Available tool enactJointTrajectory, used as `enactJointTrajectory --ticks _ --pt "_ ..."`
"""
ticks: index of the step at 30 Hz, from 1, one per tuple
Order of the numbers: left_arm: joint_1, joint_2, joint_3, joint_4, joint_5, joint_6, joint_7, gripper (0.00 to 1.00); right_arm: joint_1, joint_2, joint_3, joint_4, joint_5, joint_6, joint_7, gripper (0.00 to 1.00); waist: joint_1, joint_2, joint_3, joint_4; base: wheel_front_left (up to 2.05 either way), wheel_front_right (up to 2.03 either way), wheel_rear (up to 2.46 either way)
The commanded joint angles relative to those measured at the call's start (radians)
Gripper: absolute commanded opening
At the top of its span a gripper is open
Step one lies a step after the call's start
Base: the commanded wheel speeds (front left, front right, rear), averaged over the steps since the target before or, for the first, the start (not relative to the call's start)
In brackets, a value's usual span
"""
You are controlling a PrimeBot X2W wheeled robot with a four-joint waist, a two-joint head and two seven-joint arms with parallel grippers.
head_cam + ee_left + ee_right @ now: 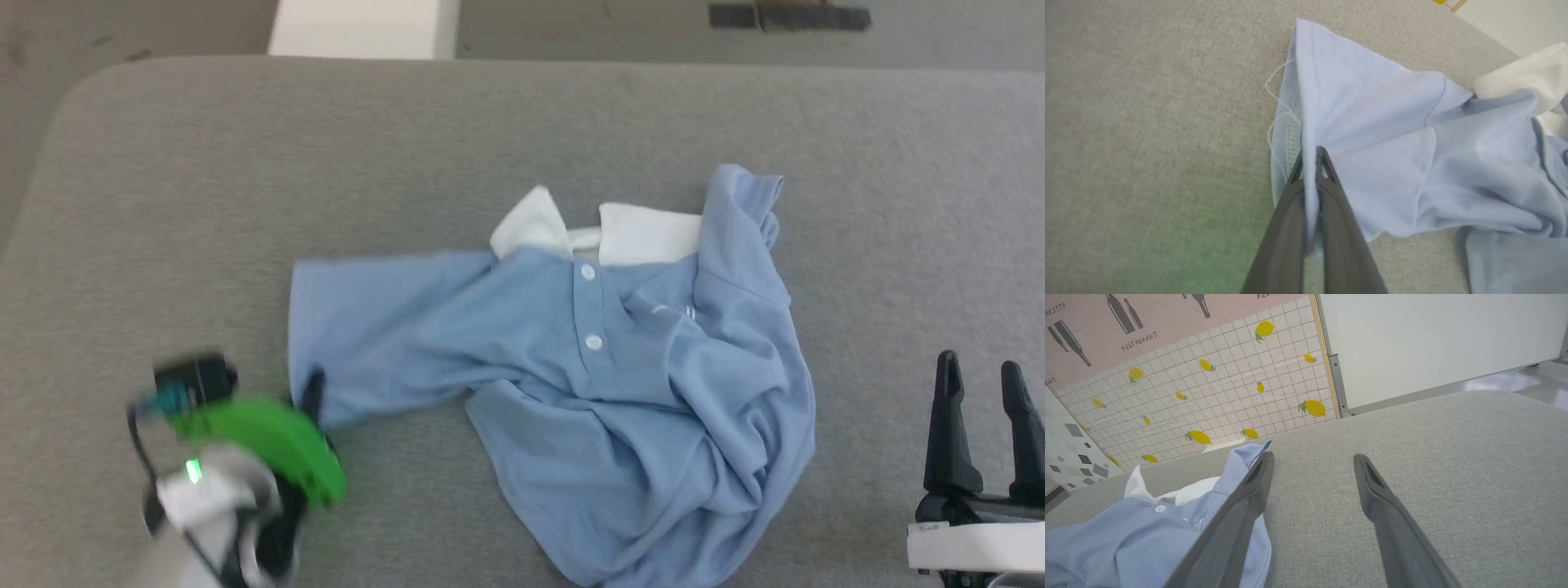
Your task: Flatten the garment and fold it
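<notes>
Pinched between the closed fingers of the left gripper [1310,153], low in the frame's centre, is the sleeve hem of the blue shirt [620,384]. The shirt is seen crumpled at the middle of the grey cushion [204,180], collar toward the top. The right gripper [980,366] is held spread at the lower right, apart from the shirt.

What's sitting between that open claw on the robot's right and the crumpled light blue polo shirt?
Nothing: in the head view, a bare stretch of grey woven surface separates the right gripper from the light blue polo shirt.
</notes>
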State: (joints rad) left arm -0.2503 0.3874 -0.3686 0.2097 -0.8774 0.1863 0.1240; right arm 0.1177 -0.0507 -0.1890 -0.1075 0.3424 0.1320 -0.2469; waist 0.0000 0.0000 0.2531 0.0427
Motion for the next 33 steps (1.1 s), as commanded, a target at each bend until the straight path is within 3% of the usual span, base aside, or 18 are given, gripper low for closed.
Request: enactJointTrajectory --ticks 1,3,4,5,6,14,17,19,26,33 --pt "0.071 -0.015 0.011 -0.045 -0.026 0.018 -0.023 0.00 0.009 0.000 0.002 0.002 -0.002 -0.001 0.002 1.00 0.0000 0.0000 -0.055 0.053 0.00 0.00 0.00" --pt "0.146 -0.044 0.013 -0.099 -0.049 0.030 -0.045 0.00 0.012 0.000 0.005 0.003 -0.003 -0.001 0.007 1.00 0.0000 0.0000 -0.064 0.061 0.00 0.00 0.00" --pt "0.167 -0.059 0.015 -0.121 -0.054 0.034 -0.063 0.26 0.014 0.000 0.005 0.004 -0.003 -0.001 0.009 1.00 0.0000 0.0000 -0.069 0.067 0.00 0.00 0.00" --pt "0.187 -0.075 0.022 -0.143 -0.054 0.044 -0.092 0.89 0.015 0.000 0.008 0.004 -0.003 -0.001 0.012 1.00 0.0000 0.0000 -0.075 0.072 0.00 0.00 0.00" --pt "0.197 -0.084 0.026 -0.160 -0.050 0.047 -0.115 1.00 0.017 0.000 0.010 0.005 -0.004 -0.001 0.014 1.00 0.0000 0.0000 -0.081 0.075 0.00 0.00 0.00" --pt "0.223 -0.105 0.106 -0.307 0.052 0.070 -0.347 1.00 0.033 0.000 0.023 0.007 -0.003 -0.001 0.026 1.00 0.0000 0.0000 -0.118 0.066 0.00 0.00 0.00" --pt "0.244 -0.126 0.155 -0.377 0.135 0.069 -0.381 1.00 0.039 0.000 0.018 0.009 0.001 -0.001 0.025 1.00 0.0000 0.0000 -0.125 0.054 0.00 0.00 0.00" --pt "0.262 -0.145 0.199 -0.429 0.246 0.061 -0.385 1.00 0.042 0.000 0.019 0.012 0.005 -0.001 0.023 1.00 0.0000 0.0000 -0.129 0.046 0.00 0.00 0.00" --pt "0.389 -0.263 0.273 -0.525 0.558 -0.015 -0.385 1.00 0.056 0.000 0.023 0.027 0.018 -0.001 0.016 1.00 0.0000 0.0000 -0.143 0.031 0.00 0.00 0.00" --pt "0.454 -0.325 0.288 -0.504 0.633 -0.072 -0.386 1.00 0.063 0.000 0.020 0.036 0.016 -0.001 0.026 1.00 0.0000 0.0000 -0.162 0.055 0.00 0.00 0.00"
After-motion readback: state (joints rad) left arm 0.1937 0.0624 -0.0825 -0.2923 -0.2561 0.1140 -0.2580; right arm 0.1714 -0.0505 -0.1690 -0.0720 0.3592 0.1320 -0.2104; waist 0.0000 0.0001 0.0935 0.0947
